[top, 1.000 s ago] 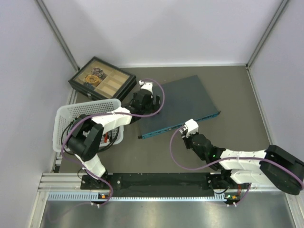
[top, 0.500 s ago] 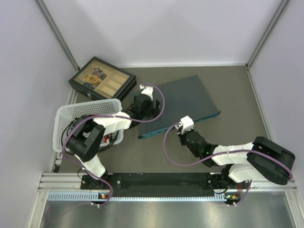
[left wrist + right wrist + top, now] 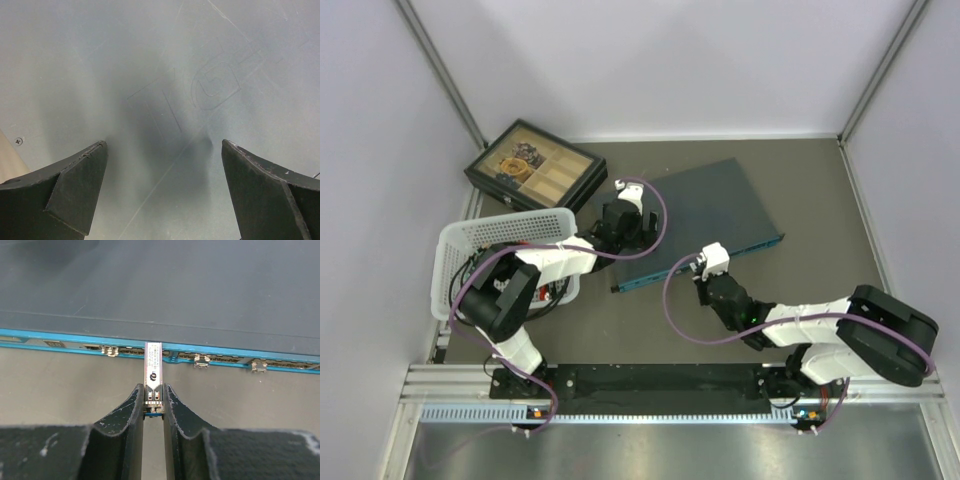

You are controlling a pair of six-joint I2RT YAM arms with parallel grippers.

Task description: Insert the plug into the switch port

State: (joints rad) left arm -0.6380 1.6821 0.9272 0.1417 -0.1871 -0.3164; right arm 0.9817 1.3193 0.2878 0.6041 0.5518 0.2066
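The switch (image 3: 705,220) lies flat mid-table, a dark blue-grey box with its teal port edge (image 3: 210,356) facing my right arm. My right gripper (image 3: 153,390) is shut on the plug (image 3: 153,371), a slim silver module whose front tip reaches the teal edge between sockets. From above, the right gripper (image 3: 708,272) sits at that edge, left of its middle. My left gripper (image 3: 165,145) is open and hovers just over the switch's top panel (image 3: 165,75), nothing between its fingers; seen from above, the left gripper (image 3: 623,222) rests at the switch's left corner.
A black compartmented tray box (image 3: 534,167) stands at the back left. A white mesh basket (image 3: 500,260) sits by the left arm. Purple cables (image 3: 675,310) loop off both wrists. Grey walls close in on three sides.
The right gripper has moved left and forward along the teal edge with the plug, bringing it up to the ports. The left gripper shifted slightly and stays open.
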